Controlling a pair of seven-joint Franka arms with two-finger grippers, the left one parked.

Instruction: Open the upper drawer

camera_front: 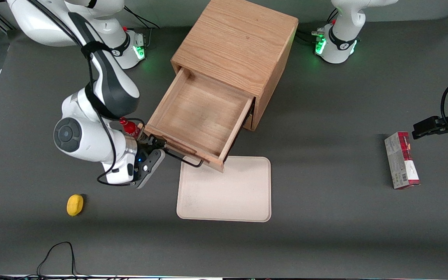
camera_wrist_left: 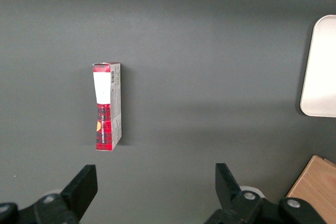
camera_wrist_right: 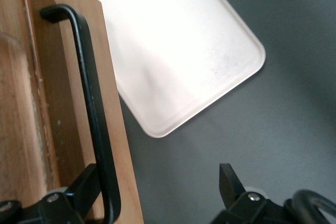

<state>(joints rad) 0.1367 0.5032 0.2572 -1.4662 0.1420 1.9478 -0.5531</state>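
Note:
The upper drawer [camera_front: 200, 112] of the oak cabinet [camera_front: 239, 39] stands pulled far out, its inside bare. Its thin black wire handle [camera_front: 187, 162] runs along the front, above the edge of a tray. My right gripper [camera_front: 157, 147] is at the end of the drawer front nearest the working arm. In the right wrist view the gripper [camera_wrist_right: 157, 174] is open, fingers wide apart. The handle [camera_wrist_right: 89, 93] on the drawer front [camera_wrist_right: 58, 103] has its bent end between the fingers, close against one finger [camera_wrist_right: 86, 182]. The other finger is over bare table.
A beige tray [camera_front: 228, 190] lies in front of the drawer, also in the right wrist view [camera_wrist_right: 173, 51]. A yellow fruit [camera_front: 75, 204] lies nearer the camera. A red and white box [camera_front: 401, 159] lies toward the parked arm's end. A small red bottle [camera_front: 129, 127] shows beside the working arm.

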